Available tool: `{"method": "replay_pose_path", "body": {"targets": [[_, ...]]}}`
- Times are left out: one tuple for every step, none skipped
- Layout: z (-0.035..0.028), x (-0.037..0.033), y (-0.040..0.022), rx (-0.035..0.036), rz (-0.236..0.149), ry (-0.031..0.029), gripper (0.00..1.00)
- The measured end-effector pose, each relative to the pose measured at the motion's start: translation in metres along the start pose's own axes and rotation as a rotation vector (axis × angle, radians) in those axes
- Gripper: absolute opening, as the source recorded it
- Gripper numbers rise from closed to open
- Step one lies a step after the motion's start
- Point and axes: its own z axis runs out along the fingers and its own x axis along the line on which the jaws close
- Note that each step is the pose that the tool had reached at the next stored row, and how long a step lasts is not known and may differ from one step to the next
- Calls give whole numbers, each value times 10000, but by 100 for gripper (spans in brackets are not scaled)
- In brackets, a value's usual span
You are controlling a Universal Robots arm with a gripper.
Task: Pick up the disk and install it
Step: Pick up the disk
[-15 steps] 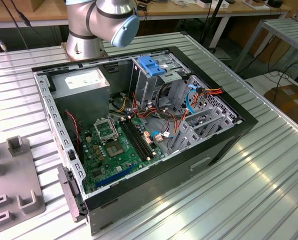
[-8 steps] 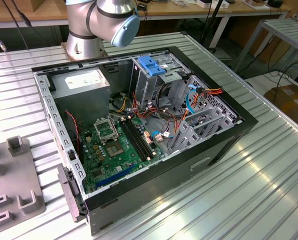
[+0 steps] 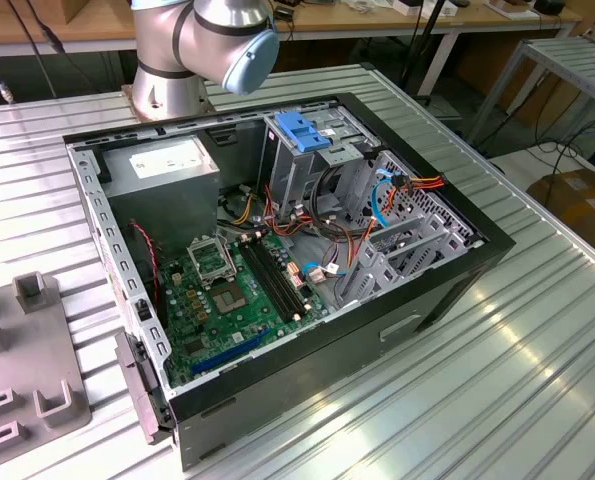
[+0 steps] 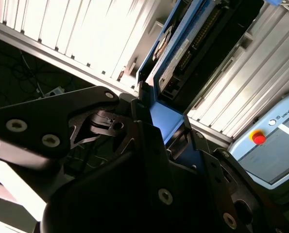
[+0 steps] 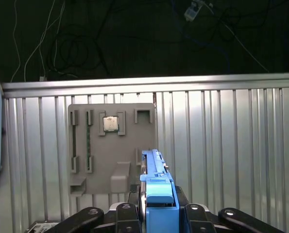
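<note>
I see the ribbed metal table (image 3: 537, 380) carrying the open computer case (image 3: 397, 320) mid-top, with the arm (image 3: 207, 40) based by the edge behind it. A grey fixture plate (image 5: 105, 155) lies near a table edge. My gripper (image 5: 156, 208) is clamped on the disk (image 5: 156, 174), which is held edge-on above the table beside that plate. A processor chip (image 5: 110, 124) sits in the plate.

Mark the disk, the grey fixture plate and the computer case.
disk (image 5: 156, 175): first wrist view, blue bracket.
grey fixture plate (image 5: 103, 160): first wrist view, bare face.
computer case (image 3: 307, 392): exterior view, outer side wall.
</note>
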Motion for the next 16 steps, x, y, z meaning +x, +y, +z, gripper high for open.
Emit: {"method": "replay_pose_path", "body": {"targets": [[0, -1, -14, -1, 0, 1, 37], [1, -1, -25, 0, 0, 0, 37], [0, -1, -37, 0, -1, 0, 37], [1, -2, -53, 0, 0, 0, 37], [1, -3, -69, 0, 0, 0, 37], [1, -3, -78, 0, 0, 0, 37], [1, -4, -87, 0, 0, 0, 37], [2, -4, -98, 1, 0, -1, 37], [1, -5, -108, 0, 0, 0, 37], [1, -5, -125, 0, 0, 0, 37], [2, -6, -137, 1, 0, 0, 37], [1, -7, -150, 0, 0, 0, 37], [2, -7, -169, 0, -1, 0, 37], [2, -9, -201, 0, 0, 0, 37], [3, -10, -225, 0, 0, 0, 37], [3, -11, -256, 0, 0, 0, 37]]}}
